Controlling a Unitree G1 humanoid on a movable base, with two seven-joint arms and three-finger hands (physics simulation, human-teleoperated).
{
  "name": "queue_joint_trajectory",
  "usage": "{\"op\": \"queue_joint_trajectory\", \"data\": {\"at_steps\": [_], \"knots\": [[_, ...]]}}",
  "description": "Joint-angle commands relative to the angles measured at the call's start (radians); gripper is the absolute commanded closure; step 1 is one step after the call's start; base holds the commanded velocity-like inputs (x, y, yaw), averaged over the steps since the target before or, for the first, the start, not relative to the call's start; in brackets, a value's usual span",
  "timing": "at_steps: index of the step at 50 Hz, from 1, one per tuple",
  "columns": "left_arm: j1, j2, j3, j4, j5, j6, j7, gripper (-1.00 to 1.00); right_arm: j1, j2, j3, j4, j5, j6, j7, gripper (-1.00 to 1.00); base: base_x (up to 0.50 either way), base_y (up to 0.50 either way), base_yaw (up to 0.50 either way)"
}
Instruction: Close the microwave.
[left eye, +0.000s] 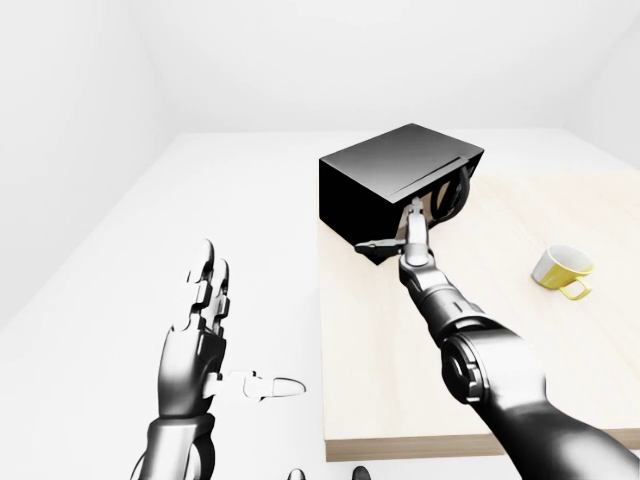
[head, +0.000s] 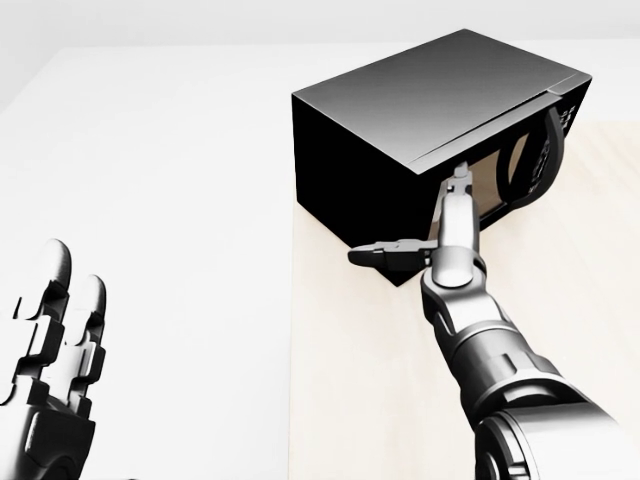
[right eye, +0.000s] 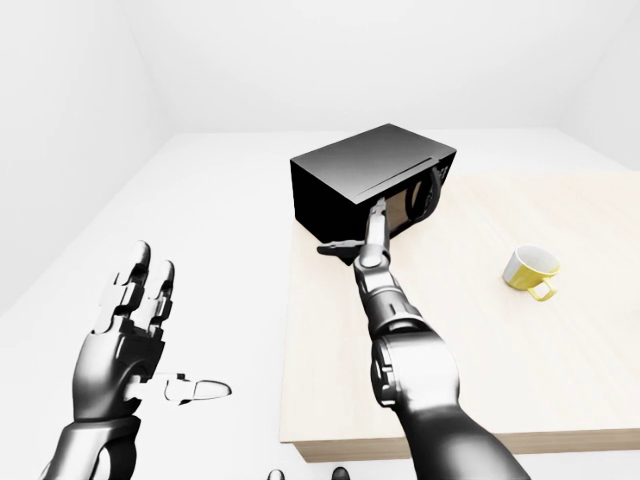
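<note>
Left hand (left eye: 200, 330), fingers spread, is raised at lower left; right hand (head: 440, 225), fingers extended, is laid against the microwave (head: 400, 130); the mug (left eye: 562, 270) is shown only in eye views.

Black boxy microwave (head: 400, 110), upright at the table's top-left corner, door partly open, window facing right

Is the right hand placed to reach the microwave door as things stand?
Probably yes: the right hand is stretched out flat against the microwave door, with nothing between. The yellow cup sits well off to the right.
</note>
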Motion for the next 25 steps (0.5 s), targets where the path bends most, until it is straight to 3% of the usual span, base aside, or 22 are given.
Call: {"op": "queue_joint_trajectory", "data": {"at_steps": [1,25], "knots": [[-0.007,0.002,-0.005,0.014,0.004,0.0,0.003,-1.0,-0.076,0.05,0.089,-0.01,-0.082,0.0,0.035,-1.0,0.0,0.0,0.0],[-0.016,0.005,-0.005,0.026,0.005,0.0,0.008,-1.0,-0.117,0.091,0.093,-0.001,-0.15,0.0,0.058,-1.0,0.0,0.0,0.0]]}}
